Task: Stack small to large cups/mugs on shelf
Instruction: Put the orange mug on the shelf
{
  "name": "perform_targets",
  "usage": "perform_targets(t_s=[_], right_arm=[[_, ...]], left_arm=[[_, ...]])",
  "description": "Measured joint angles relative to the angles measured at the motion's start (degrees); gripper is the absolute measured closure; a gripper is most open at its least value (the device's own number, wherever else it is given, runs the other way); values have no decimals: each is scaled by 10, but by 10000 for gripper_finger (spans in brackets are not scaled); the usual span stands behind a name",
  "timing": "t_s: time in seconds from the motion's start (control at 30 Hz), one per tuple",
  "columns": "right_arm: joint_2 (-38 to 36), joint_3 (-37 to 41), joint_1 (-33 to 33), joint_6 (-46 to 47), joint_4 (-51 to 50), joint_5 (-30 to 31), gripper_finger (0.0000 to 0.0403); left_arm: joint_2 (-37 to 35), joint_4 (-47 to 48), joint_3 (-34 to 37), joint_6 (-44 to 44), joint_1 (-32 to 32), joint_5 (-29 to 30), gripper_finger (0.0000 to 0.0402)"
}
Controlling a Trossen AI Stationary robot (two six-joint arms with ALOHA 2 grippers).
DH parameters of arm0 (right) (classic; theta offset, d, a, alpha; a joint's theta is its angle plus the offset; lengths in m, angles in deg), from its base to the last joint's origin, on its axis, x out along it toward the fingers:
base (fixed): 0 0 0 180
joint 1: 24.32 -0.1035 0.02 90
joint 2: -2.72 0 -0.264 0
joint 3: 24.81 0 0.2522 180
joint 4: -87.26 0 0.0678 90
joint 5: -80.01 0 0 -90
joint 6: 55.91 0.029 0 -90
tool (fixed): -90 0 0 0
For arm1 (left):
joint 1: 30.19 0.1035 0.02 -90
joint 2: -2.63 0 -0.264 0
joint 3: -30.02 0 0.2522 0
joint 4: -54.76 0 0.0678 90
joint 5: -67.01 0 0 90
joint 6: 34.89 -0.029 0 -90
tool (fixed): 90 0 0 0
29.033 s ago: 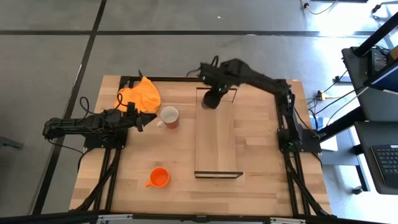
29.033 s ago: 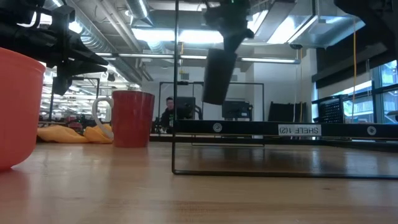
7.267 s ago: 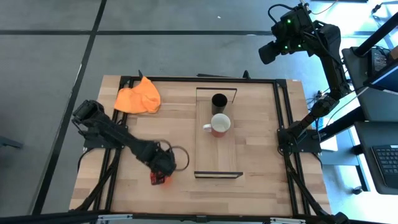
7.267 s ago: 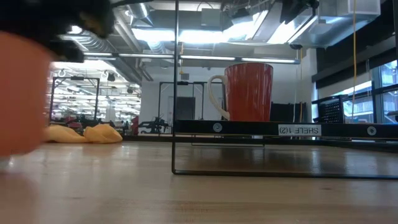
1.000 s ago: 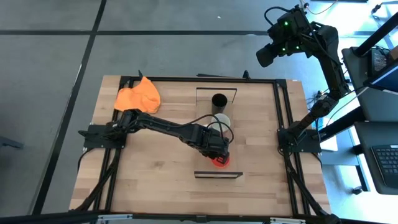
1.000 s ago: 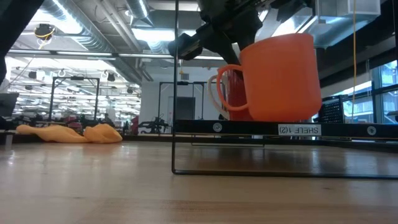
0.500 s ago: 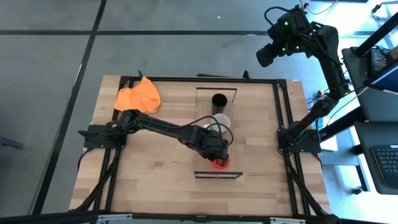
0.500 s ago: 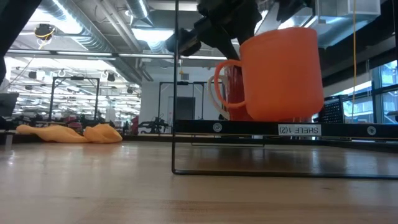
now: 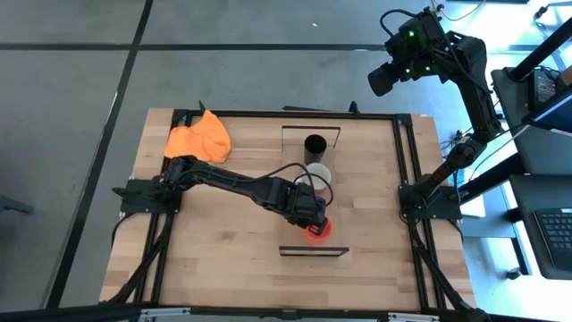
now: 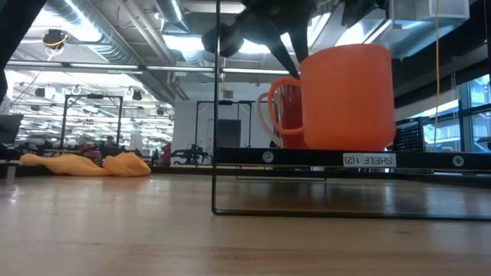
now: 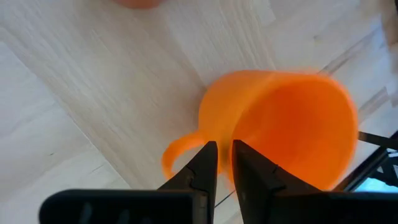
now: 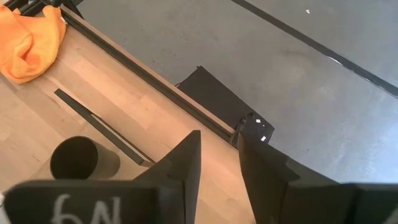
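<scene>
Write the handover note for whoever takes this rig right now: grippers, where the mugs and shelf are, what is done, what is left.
Left gripper: over the shelf, fingers pinching the wall of the orange mug beside its handle.
Right gripper: raised beyond the table's far right corner, holding nothing.
Black mug: at the shelf's far end. Red mug: mid-shelf, behind the orange one in the low view.
Done: black and red mugs are placed, and the orange mug sits at shelf-board level at the near end.
Left: release the orange mug and pull the left arm back.

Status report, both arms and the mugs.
Left gripper pinching the orange mug rim on the shelf. Red mug and black mug placed. Right gripper raised clear.
</scene>
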Motion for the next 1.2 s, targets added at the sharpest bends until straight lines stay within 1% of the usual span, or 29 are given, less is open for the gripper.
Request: perform_targets(t_s=[0.57, 0.73, 1.0, 1.1, 1.2], right_arm=[[0, 0, 0, 3, 0, 0, 293], [0, 0, 0, 3, 0, 0, 293], [1, 0, -1, 4, -1, 0, 293], [3, 0, -6, 14, -1, -5, 293], [4, 0, -17, 17, -1, -16, 293]], left_arm=[[0, 14, 0, -4, -5, -3, 358], [-9, 21, 1, -5, -13, 27, 358], [-47, 28, 1, -5, -15, 79, 358], [-57, 56, 1, -5, -17, 105, 358], [-59, 108, 1, -2, -18, 110, 358]])
